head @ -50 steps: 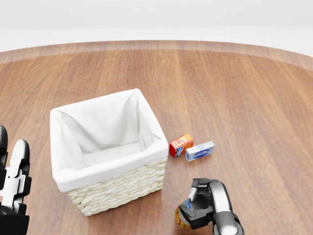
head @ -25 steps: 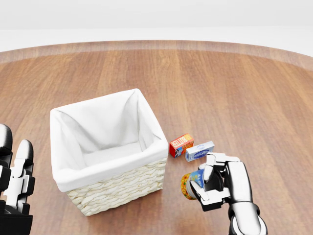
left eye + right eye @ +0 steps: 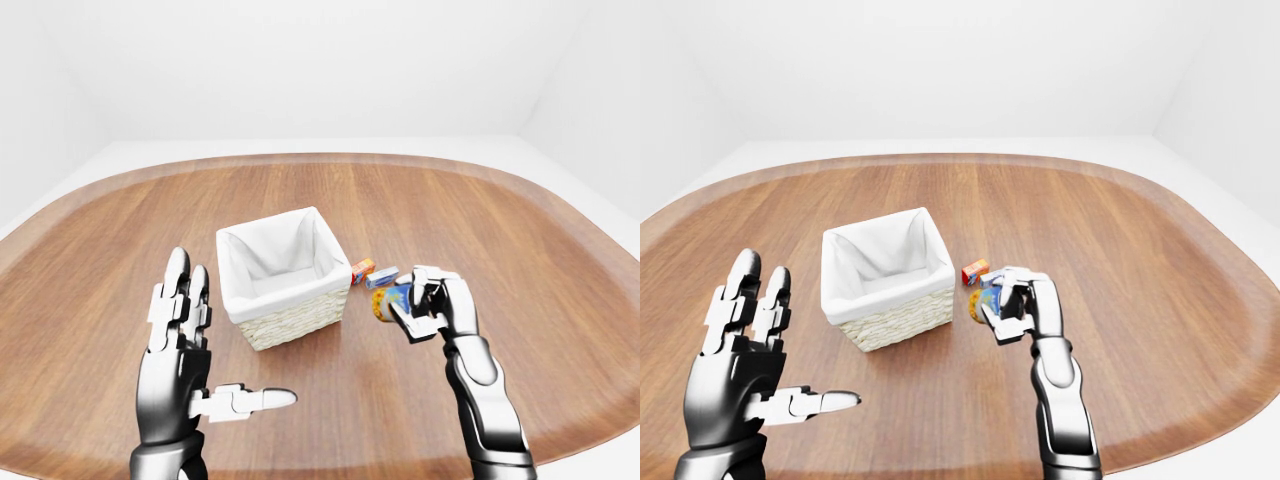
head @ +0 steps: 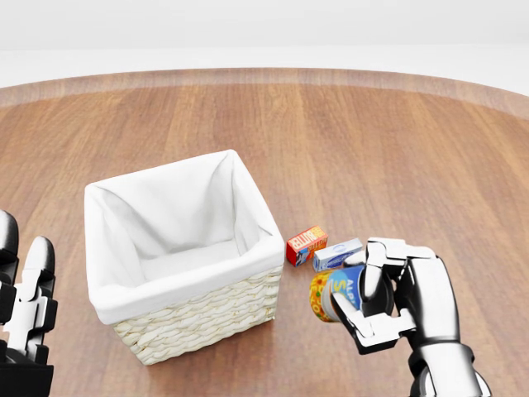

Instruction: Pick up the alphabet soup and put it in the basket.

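The alphabet soup can (image 4: 332, 295), blue with an orange-yellow end, lies on its side in my right hand (image 4: 382, 299), whose fingers close round it. The hand holds it above the wooden table, to the right of the basket (image 4: 198, 322) in the head view. The basket is woven, with a white cloth lining, and is empty. My left hand (image 3: 190, 345) is open with fingers spread, low at the left of the left-eye view, apart from everything.
A small red-orange box (image 4: 306, 245) and a white-blue box (image 4: 336, 255) lie on the round wooden table (image 4: 397, 149) just right of the basket, beside the raised can. White floor and walls surround the table.
My right hand has risen from the bottom edge of the head view with the can in it, and moved up and to the right. The left hand has barely moved.
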Tool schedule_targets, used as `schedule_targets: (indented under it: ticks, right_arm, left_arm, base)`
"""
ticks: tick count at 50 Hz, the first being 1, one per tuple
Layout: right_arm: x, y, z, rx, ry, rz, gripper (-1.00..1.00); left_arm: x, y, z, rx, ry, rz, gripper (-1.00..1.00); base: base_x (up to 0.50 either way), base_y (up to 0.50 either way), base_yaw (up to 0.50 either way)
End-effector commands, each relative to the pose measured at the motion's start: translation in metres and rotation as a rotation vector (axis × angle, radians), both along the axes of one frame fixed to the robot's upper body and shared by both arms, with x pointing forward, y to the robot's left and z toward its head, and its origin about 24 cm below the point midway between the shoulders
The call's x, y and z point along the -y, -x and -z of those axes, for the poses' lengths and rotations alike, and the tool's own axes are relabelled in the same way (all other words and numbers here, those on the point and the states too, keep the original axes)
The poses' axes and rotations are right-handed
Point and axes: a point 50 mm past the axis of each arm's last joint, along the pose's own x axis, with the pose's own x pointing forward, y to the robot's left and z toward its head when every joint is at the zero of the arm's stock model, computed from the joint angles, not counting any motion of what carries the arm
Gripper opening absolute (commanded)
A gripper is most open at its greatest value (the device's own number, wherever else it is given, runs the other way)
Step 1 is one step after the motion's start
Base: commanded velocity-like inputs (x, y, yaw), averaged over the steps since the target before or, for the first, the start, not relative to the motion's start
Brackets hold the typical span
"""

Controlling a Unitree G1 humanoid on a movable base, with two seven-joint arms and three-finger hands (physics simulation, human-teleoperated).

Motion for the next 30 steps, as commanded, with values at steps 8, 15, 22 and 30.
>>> schedule_targets:
  ticks: [8,15,22,30]
  right_arm:
    - [-0.009,0.017,-0.066,0.291,0.006,-0.024,-1.0]
    - [-0.019,0.02,-0.101,0.454,0.029,-0.043,-1.0]
    - [-0.029,0.023,-0.127,0.581,0.031,-0.056,-1.0]
    - [-0.044,0.017,-0.147,0.67,0.033,-0.074,-1.0]
  left_arm:
    - [0.003,0.0,0.001,-0.004,-0.003,0.011,1.0]
    - [0.004,0.001,0.001,-0.004,-0.004,0.018,1.0]
    - [0.003,0.003,0.0,0.0,-0.003,0.018,1.0]
    - [0.003,0.004,-0.001,0.002,-0.001,0.021,1.0]
  base:
    - [0.0,0.0,0.0]
    - [0.0,0.0,0.0]
    - [0.0,0.0,0.0]
    - [0.0,0.0,0.0]
